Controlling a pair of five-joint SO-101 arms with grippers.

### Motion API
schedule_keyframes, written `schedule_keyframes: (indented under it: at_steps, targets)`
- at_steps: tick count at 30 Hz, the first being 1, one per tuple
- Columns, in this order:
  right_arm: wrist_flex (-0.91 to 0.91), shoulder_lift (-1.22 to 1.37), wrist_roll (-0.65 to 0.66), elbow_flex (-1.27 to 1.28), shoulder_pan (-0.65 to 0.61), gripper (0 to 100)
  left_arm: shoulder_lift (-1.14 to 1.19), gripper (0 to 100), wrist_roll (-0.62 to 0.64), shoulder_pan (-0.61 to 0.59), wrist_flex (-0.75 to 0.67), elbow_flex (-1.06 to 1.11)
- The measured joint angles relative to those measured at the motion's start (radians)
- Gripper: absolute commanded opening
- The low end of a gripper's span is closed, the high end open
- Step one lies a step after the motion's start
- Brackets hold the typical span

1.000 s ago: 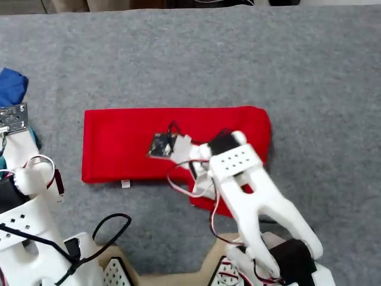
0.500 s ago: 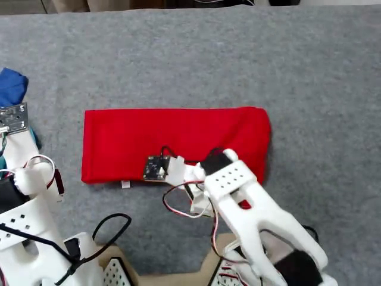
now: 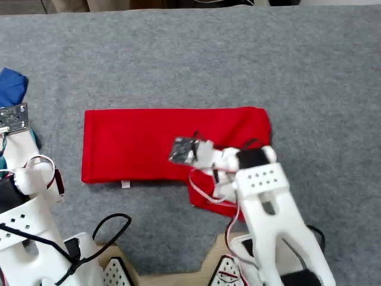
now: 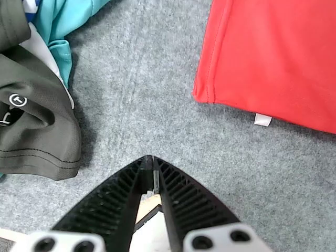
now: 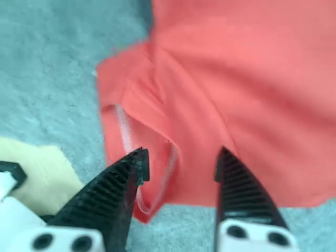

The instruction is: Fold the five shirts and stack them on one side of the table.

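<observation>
- Red cloth marks the task's thing in view: a red shirt (image 3: 149,143) is laid flat as a long folded band across the middle of the grey felt table cover (image 3: 250,59).
- A loose red flap (image 3: 205,199) is seen sticking out past the shirt's long edge nearest the arm bases, toward the shirt's right end. In the right wrist view a white-stitched hem (image 5: 126,136) can be made out along this flap.
- The right gripper (image 5: 182,157) is held just above that flap. Its jaws are spread apart, nothing is gripped between them, and red cloth lies beneath.
- The right arm (image 3: 268,196) is raised over the near right part of the shirt, and some of the shirt's edge is hidden by it in the high view.
- The left gripper (image 4: 153,160) is held over bare felt just off the shirt's near left corner. Its jaws are pressed together and nothing is held.
- A small white label (image 4: 262,119) is seen poking out from the shirt's hem beside that corner, resting on the felt.
- Other garments are heaped beyond the shirt's left end, apart from it: a dark grey garment (image 4: 31,131) and a teal garment (image 4: 63,21) are shown in the left wrist view.
- A blue garment (image 3: 12,83) is seen at the table's edge, well to the left of the shirt.
</observation>
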Motion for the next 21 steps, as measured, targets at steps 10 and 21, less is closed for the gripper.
schedule_keyframes:
  at_steps: [10,21]
  targets:
    - [-0.06,0.25,0.015,-0.043,0.025,7.3,0.0,2,0.0,0.0,0.0,0.0]
    - [-0.025,0.259,0.015,-0.043,0.029,2.7,0.0,2,0.0,0.0,0.0,0.0]
